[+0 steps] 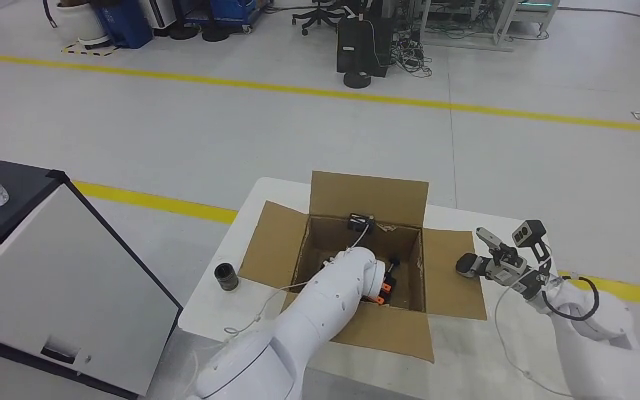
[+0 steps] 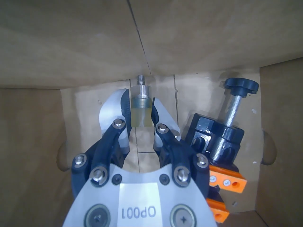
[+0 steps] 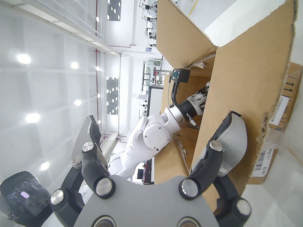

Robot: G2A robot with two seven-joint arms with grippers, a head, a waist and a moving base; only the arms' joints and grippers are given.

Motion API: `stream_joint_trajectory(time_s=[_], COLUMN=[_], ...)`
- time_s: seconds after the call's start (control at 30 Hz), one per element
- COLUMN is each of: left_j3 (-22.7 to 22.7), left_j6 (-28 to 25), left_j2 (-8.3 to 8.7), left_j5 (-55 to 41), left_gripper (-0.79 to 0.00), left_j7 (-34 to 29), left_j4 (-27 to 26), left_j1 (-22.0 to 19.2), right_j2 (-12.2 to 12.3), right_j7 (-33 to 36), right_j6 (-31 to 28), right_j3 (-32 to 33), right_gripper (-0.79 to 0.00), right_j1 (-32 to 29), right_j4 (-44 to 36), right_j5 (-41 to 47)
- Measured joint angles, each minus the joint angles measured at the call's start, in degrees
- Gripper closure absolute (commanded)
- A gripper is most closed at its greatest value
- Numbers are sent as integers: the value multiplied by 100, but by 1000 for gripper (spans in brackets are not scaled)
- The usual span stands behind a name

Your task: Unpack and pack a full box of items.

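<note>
Left wrist view puts your left hand (image 2: 140, 101) deep inside the cardboard box (image 2: 71, 36), its two fingers pinching a yellowish cylinder (image 2: 141, 116) from either side. A threaded metal stud stands out of the cylinder's far end, pointing away from the hand. You cannot tell from this angle whether the cylinder rests on the box floor or is held just above it. Just beside the hand, a black-and-orange clamp (image 2: 217, 133) with a long screw and a black knob lies on the box floor.

From the top view, the box (image 1: 367, 200) sits on the white worktop (image 1: 480, 350) with all four flaps folded out. Your right hand (image 1: 478, 252) hangs over the right-hand flap, outside the box. Its fingers (image 3: 91, 128) are spread wide with nothing between them. A small black cylinder (image 1: 227, 276) stands on the worktop, left of the box.
</note>
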Motion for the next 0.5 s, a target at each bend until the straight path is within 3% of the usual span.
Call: stream_joint_trajectory(time_s=[0.3, 0.5], left_j3=[13, -12], left_j6=[-102, -316], left_j2=[45, 170], left_j5=[143, 336], left_gripper=[0, 0], left_j7=[-805, -1161], left_j4=[-217, -764], left_j1=[-22, 56], right_j2=[0, 0], right_j7=[0, 0], right_j6=[0, 0], right_j3=[0, 0], right_gripper=[-785, -785], right_j1=[0, 0], right_j4=[0, 0], right_j5=[0, 0])
